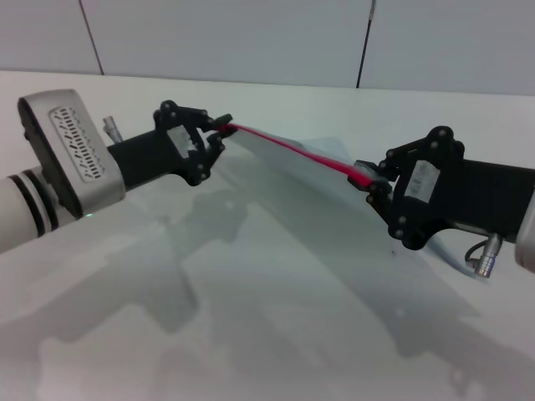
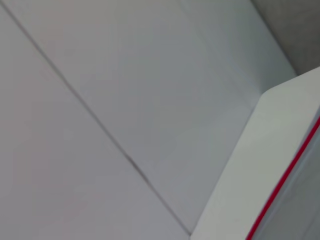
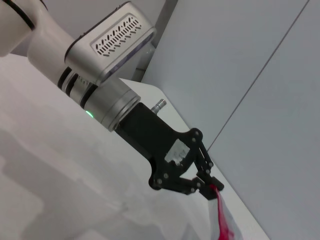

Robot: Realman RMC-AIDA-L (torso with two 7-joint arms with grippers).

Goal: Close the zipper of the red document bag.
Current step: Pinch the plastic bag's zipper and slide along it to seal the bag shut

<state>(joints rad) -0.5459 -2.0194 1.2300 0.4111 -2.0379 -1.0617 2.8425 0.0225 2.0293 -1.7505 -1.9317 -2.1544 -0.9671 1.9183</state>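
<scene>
The red document bag [image 1: 280,167] is held up off the white table, its pale translucent sheet sloping down from the zipper [image 1: 292,149], a thin red strip stretched taut between both grippers. My left gripper [image 1: 221,128] is shut on the far-left end of the red strip, which also shows in the right wrist view, where the left gripper [image 3: 212,183] pinches the zipper [image 3: 221,220]. My right gripper [image 1: 373,177] is shut on the strip's right end. I cannot make out the slider. The left wrist view shows mostly the wall, with a length of the zipper [image 2: 285,181].
The white table [image 1: 251,334] spreads under both arms, with a pale panelled wall [image 1: 251,42] behind it. The arms' shadows fall on the table in front.
</scene>
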